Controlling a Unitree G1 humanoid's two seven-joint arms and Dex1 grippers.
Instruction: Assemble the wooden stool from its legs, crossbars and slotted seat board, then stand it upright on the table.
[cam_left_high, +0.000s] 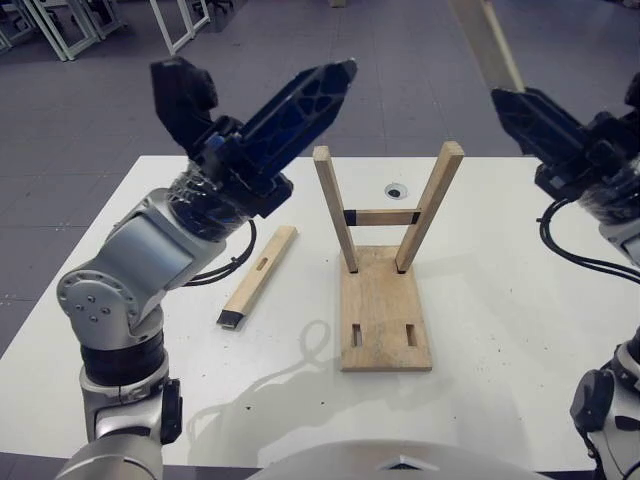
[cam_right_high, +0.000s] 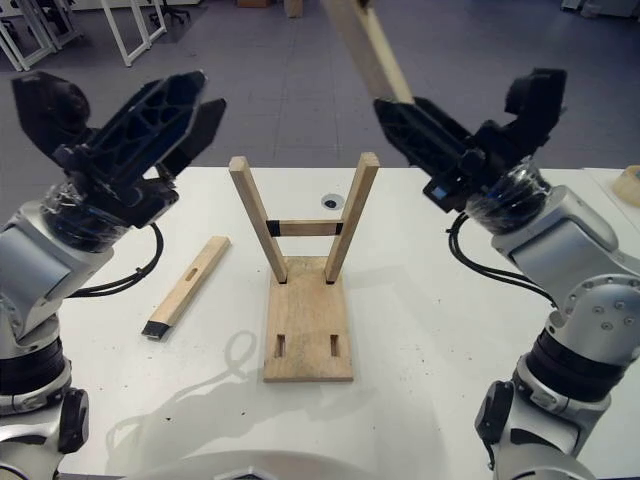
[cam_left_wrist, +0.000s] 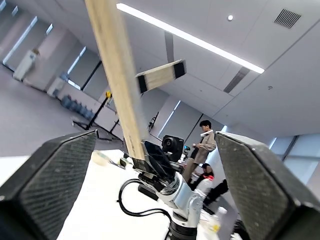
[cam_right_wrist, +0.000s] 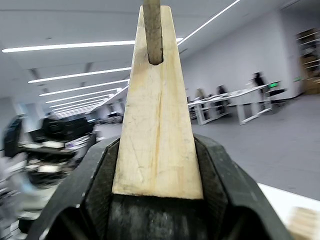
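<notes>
The slotted seat board (cam_left_high: 385, 300) lies flat in the middle of the white table. Two legs (cam_left_high: 335, 205) (cam_left_high: 432, 200) stand in its far slots, joined by a crossbar (cam_left_high: 385, 217). Its two near slots (cam_left_high: 356, 335) are empty. A loose leg (cam_left_high: 260, 275) lies on the table to the board's left. My left gripper (cam_right_high: 210, 90) hangs open above that side, holding nothing; its fingers (cam_left_wrist: 50, 185) frame the left wrist view. My right gripper (cam_right_high: 388, 106) is raised at the right, shut on another leg (cam_right_high: 365, 45) that points up and carries a crossbar (cam_left_wrist: 160, 75). That leg (cam_right_wrist: 157, 140) sits between its pads.
A small round hole (cam_left_high: 397, 190) lies in the table behind the standing legs. Black cables (cam_left_high: 225, 265) hang in loops from both arms. A pale object (cam_right_high: 630, 185) sits at the far right edge. Open floor and desk frames lie beyond the table.
</notes>
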